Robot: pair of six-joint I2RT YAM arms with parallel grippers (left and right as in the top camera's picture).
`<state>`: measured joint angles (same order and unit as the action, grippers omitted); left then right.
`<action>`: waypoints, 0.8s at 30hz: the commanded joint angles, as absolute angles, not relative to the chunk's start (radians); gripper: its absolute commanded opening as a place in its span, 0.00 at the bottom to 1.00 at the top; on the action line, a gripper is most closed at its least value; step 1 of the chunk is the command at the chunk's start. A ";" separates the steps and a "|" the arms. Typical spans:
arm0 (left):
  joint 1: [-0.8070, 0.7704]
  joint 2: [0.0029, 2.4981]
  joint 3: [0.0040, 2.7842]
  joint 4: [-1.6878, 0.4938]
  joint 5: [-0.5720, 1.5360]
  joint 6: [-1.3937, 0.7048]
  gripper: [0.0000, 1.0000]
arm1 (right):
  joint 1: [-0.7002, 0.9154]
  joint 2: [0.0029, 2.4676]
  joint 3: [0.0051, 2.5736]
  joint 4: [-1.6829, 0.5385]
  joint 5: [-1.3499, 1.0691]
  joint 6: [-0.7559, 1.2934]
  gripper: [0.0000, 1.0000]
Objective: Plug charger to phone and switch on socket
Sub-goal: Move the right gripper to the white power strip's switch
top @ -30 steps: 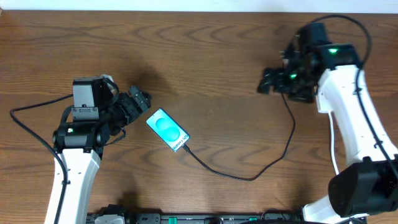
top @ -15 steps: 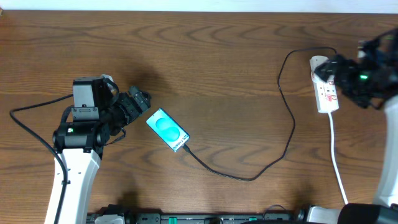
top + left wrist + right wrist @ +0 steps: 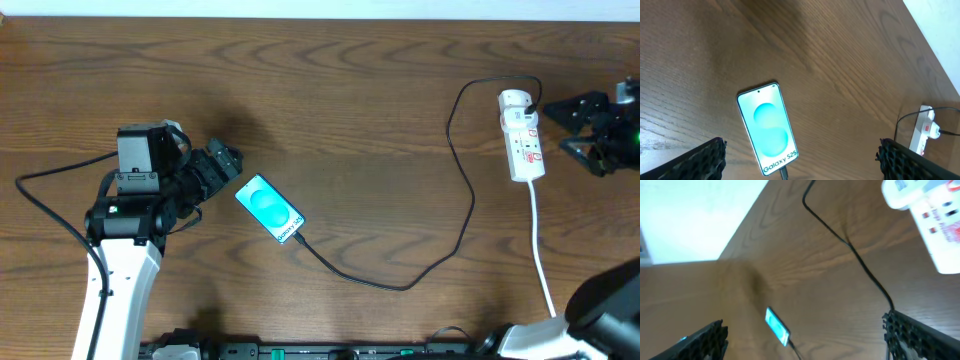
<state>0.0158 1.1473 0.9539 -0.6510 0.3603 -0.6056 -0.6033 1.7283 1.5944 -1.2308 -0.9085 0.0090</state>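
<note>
1. The right gripper [image 3: 565,128] has swung clear of the socket [image 3: 522,135], which its arm covered a second ago; the left gripper [image 3: 228,168], phone [image 3: 270,208] and charger [image 3: 470,210] have not shifted
2. Right gripper: jaws spread wide and empty, with the socket just ahead of the fingertips and apart from them
3. The socket lies flat on the table [image 3: 330,80], its white lead [image 3: 540,250] trailing from one end; I cannot tell whether a switch is on
4. Beyond the socket, the charger leaves its rounded end and loops across the wood to the phone, well away from this gripper
5. Left gripper: jaws spread wide and empty, with the phone just ahead of the fingertips, screen up and lit, untouched
6. The charger's tip sits in the phone's edge by the "Galaxy S25" text
7. The socket is far off across the table from this gripper
</note>
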 commanded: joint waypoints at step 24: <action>0.017 1.143 0.947 -0.655 0.319 -0.603 0.97 | -0.607 2.248 2.273 -1.483 -0.762 -0.024 0.99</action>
<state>0.0158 1.1473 0.9539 -0.6510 0.3336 -0.6052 -0.5941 2.1784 2.2292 -1.4719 -0.7689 -0.0307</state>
